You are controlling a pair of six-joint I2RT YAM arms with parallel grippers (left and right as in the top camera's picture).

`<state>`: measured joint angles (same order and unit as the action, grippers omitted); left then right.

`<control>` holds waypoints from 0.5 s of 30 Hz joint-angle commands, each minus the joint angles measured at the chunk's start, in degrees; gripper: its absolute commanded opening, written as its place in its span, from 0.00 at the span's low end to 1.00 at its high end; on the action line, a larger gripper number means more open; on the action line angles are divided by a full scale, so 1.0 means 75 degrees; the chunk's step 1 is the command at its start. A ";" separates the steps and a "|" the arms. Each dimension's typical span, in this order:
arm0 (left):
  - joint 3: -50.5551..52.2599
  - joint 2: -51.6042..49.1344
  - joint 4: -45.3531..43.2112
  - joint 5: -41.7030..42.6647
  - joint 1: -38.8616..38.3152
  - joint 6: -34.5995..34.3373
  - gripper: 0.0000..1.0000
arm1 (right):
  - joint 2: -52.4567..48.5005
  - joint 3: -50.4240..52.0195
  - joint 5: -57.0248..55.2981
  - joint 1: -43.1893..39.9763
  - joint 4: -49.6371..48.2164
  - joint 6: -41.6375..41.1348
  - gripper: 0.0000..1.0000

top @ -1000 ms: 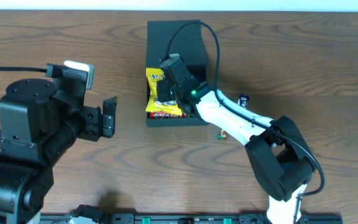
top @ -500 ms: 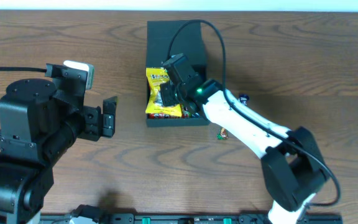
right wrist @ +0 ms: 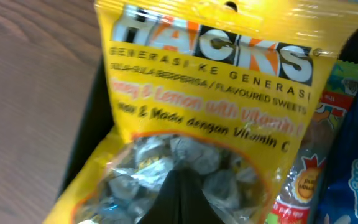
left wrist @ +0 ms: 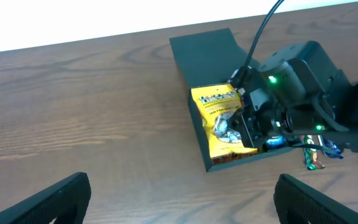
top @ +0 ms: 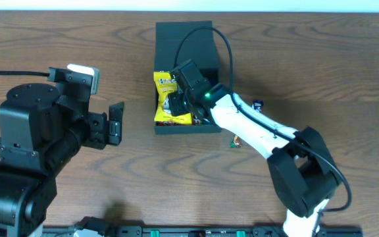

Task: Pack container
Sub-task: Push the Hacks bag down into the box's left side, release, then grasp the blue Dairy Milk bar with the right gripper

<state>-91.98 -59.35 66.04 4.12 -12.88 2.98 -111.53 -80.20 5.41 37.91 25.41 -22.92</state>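
Fig.: packing step, placement phase. R. gripper [right wrist: 179, 177], black two-finger type, is down inside the container. Its fingers meet along a thin seam, i.e. closed, with the tips on the clear window of a glossy yellow plastic sweet packet [right wrist: 210, 81]. Whether any film is pinched between them cannot be told. The packet lies flat against the container's left wall. To its right, also inside, are a red-and-green foil packet [right wrist: 309, 180] and a blue packet [right wrist: 356, 186].

Container [top: 184, 41]: matte dark charcoal-teal cardboard box, flap lid hinged open at the far side, at mid-table on the brown wooden table [top: 58, 39]. Just right of it lie a small blue-wrapped item [top: 258, 103] and a small green-red candy [top: 234, 142], both outside.

L. gripper [top: 115, 123] is well left of the container, fingers spread wide, holding nothing.

Judged next: part the fingers if needed, lift clear, then fetch the loose items.
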 commanded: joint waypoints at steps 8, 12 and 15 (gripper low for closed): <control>-0.0102 0.0009 0.0017 -0.0003 0.0017 -0.0114 0.95 | 0.1886 -0.0163 -0.1236 -0.1332 0.2798 -0.0752 0.07; -0.0102 0.0009 0.0012 -0.0006 0.0017 -0.0114 0.95 | 0.1836 0.0221 -0.1833 -0.1920 0.3742 -0.0877 0.05; -0.0102 0.0009 -0.0006 -0.0003 0.0017 -0.0114 0.95 | 0.1833 0.0796 -0.2090 -0.2363 0.3643 -0.0968 0.06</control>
<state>-91.98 -59.37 66.02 4.12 -12.88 2.79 -97.14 -76.36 -6.81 22.02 52.82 -28.56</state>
